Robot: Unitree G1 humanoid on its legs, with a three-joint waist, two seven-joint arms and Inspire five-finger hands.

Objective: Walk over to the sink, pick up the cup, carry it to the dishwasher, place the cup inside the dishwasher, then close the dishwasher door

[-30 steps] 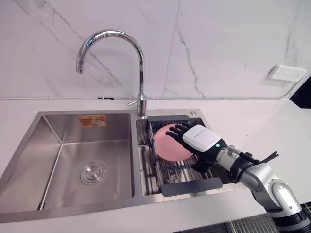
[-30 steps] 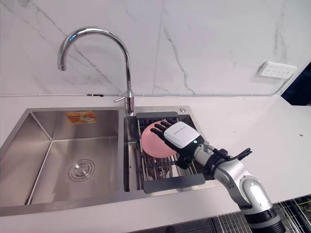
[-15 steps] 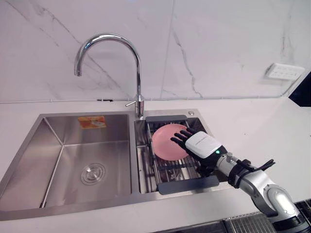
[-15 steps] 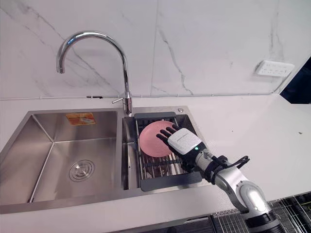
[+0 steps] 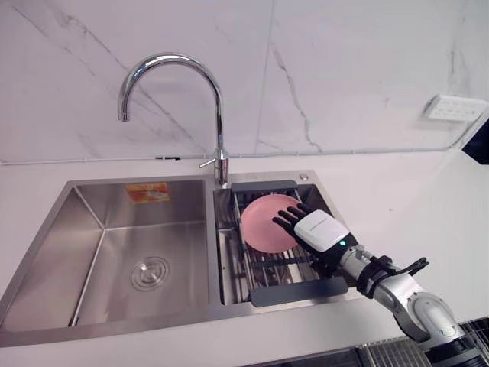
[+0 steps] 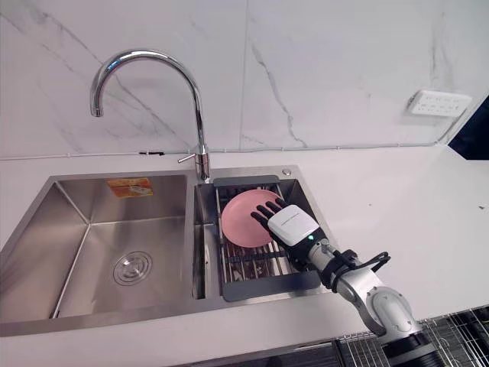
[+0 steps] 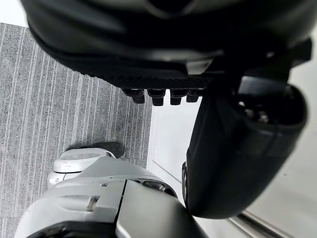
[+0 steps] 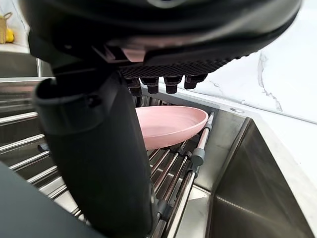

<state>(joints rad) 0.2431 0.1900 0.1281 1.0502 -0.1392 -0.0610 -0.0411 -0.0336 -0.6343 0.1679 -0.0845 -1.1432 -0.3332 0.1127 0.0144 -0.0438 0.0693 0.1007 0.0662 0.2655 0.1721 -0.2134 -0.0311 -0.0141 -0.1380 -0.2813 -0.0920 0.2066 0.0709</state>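
1 pink dish (image 5: pixel 260 223) on rack (image 5: pixel 298 291), right hand (image 5: pixel 321 233) over it, fingers (image 5: pixel 286 217) straight, empty, tap (image 5: pixel 220 122) behind

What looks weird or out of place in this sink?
Nothing is spilled or broken. One oddity: the pink dish on the rack in the right basin of the sink is a shallow bowl, not a cup, and it leans tilted. The right robot hand reaches over it, fingers straight.

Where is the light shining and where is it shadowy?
Left eye view: light glints along the curved faucet, and the steel sink gleams pale. Right wrist view: the right hand looms dark over the pink dish, shadowing the rack under it.
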